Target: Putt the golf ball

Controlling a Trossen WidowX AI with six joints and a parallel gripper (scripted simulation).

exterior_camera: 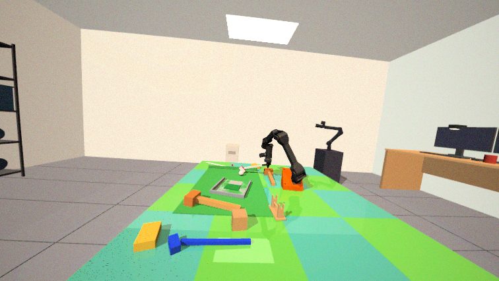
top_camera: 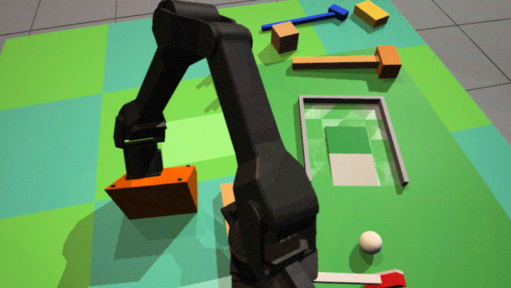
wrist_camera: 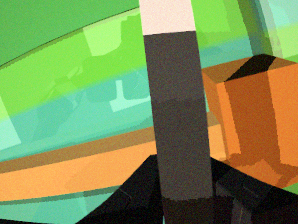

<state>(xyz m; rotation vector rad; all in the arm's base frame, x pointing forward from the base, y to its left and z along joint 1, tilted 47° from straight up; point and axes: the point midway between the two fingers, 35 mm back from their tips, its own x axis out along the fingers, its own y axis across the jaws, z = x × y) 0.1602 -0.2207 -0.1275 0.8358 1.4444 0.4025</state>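
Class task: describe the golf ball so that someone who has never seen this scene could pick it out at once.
Find the grey-walled frame on the dark green mat. Move from its open end towards the red putter held in the gripper. The golf ball lies just before the putter's head, the only round, white thing among boxy blocks and mallets.

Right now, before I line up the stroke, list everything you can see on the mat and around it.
Red putter: one, white shaft, red head, near edge, held.
Golf ball: one, white, just ahead of the putter head.
Raised green: one, dark green, inside a grey three-sided frame, pale ramp leading up.
Orange putters: two, one beyond the frame, one by the arm base.
Blue putter: one, far edge.
Tan block: one, beside the blue putter.
Yellow block: one, far corner.
Arm base: one, orange.
Gripper: one, black fingers shut on the putter shaft.
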